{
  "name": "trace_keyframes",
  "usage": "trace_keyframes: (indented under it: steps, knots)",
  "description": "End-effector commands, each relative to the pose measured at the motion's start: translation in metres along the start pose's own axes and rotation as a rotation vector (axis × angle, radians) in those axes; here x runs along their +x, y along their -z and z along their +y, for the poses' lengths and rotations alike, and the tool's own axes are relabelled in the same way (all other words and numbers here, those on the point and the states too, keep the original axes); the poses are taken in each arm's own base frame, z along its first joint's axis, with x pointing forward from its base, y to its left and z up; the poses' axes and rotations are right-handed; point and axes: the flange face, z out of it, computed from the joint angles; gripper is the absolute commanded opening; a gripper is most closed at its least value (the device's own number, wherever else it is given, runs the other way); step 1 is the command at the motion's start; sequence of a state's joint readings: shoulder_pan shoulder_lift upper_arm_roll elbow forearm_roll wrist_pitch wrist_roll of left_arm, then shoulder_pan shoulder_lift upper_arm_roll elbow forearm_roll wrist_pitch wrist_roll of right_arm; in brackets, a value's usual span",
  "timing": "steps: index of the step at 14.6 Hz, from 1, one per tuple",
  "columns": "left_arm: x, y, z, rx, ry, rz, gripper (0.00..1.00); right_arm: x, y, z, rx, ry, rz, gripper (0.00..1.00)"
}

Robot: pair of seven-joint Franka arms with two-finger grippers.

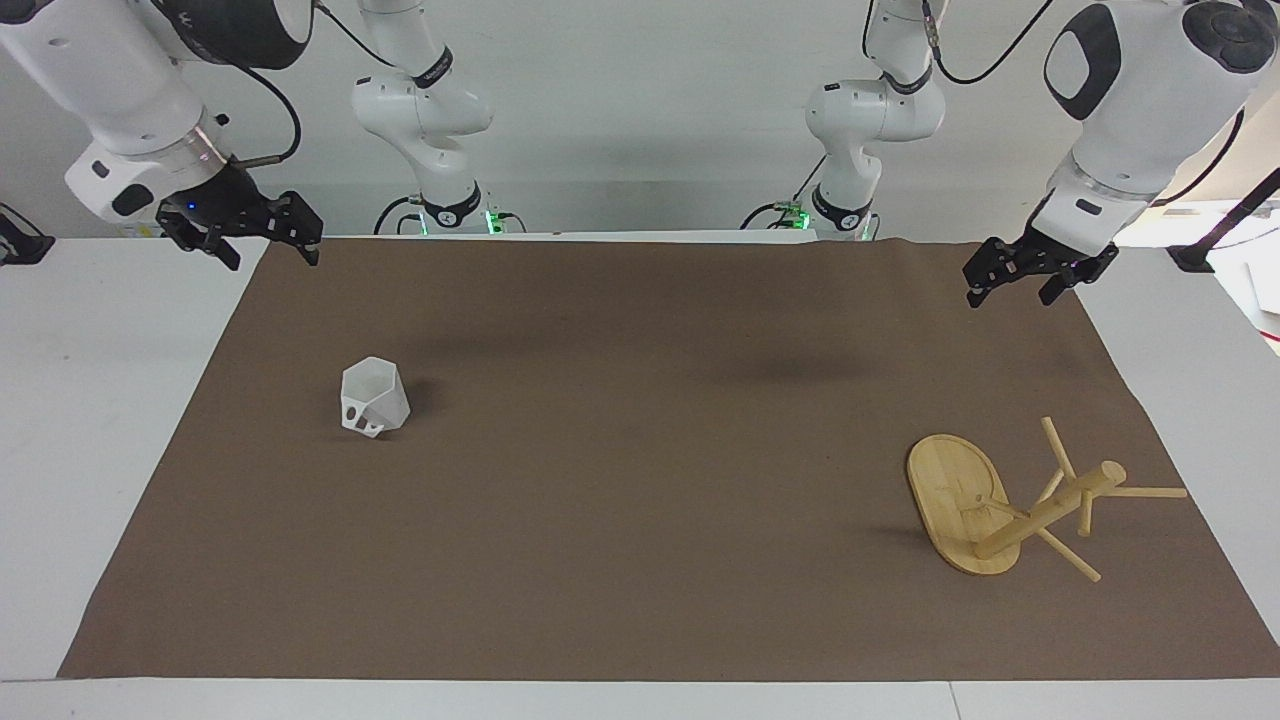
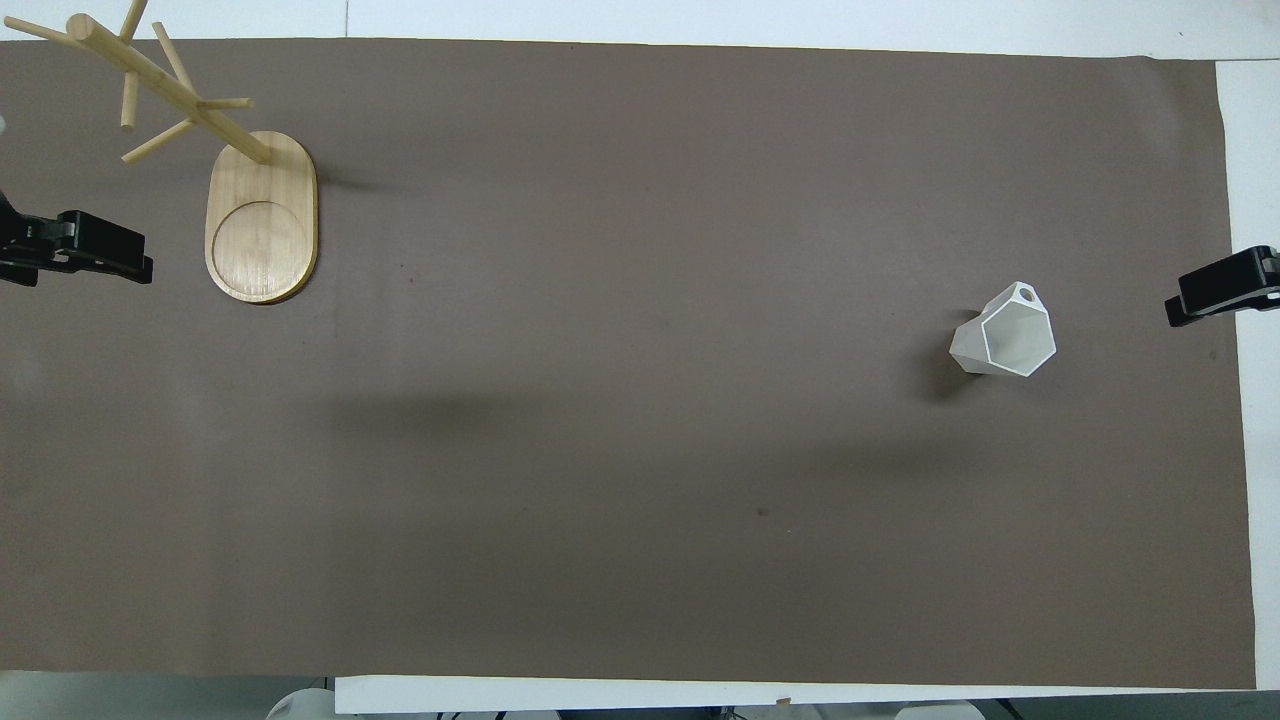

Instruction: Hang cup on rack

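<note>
The white faceted cup (image 1: 375, 398) stands rim up on the brown mat toward the right arm's end, its blocky handle pointing away from the robots; it also shows in the overhead view (image 2: 1005, 338). The bamboo rack (image 1: 1050, 508) stands on its oval base (image 1: 950, 490) toward the left arm's end, farther from the robots than the cup, with nothing on its pegs; it also shows in the overhead view (image 2: 170, 88). My right gripper (image 1: 268, 250) hangs open and empty over the mat's edge, apart from the cup. My left gripper (image 1: 1015, 288) hangs open and empty over the mat's other end, apart from the rack.
The brown mat (image 1: 640, 480) covers most of the white table (image 1: 100, 400). In the overhead view the left gripper (image 2: 110, 258) and right gripper (image 2: 1215, 292) show at the two sides of the mat (image 2: 640, 400).
</note>
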State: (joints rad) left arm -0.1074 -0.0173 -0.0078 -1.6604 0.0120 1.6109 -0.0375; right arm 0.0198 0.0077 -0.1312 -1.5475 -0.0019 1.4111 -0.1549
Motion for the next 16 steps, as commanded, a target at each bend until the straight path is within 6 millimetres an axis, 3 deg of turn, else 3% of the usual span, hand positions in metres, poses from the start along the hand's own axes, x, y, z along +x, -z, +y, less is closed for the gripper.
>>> trace_keyframes:
  steps: [1, 7, 12, 14, 16]
  knots:
    - [-0.006, 0.000, -0.002, 0.004, 0.001, 0.012, 1.00, -0.002, 0.002, 0.002, -0.025, -0.019, 0.009, 0.99]
    - [-0.006, 0.000, -0.001, 0.004, -0.001, 0.012, 1.00, -0.010, -0.003, 0.008, -0.013, -0.030, -0.006, 0.99]
    - [-0.006, 0.000, -0.001, 0.004, -0.001, 0.012, 1.00, -0.014, -0.009, 0.001, -0.011, 0.085, -0.015, 0.99]
    - [-0.006, 0.000, -0.001, 0.004, -0.001, 0.012, 1.00, -0.012, -0.015, 0.020, -0.002, 0.263, 0.022, 0.99]
    - [-0.006, 0.000, -0.002, 0.004, 0.001, 0.012, 1.00, -0.013, -0.028, 0.055, 0.000, 0.446, 0.056, 0.99]
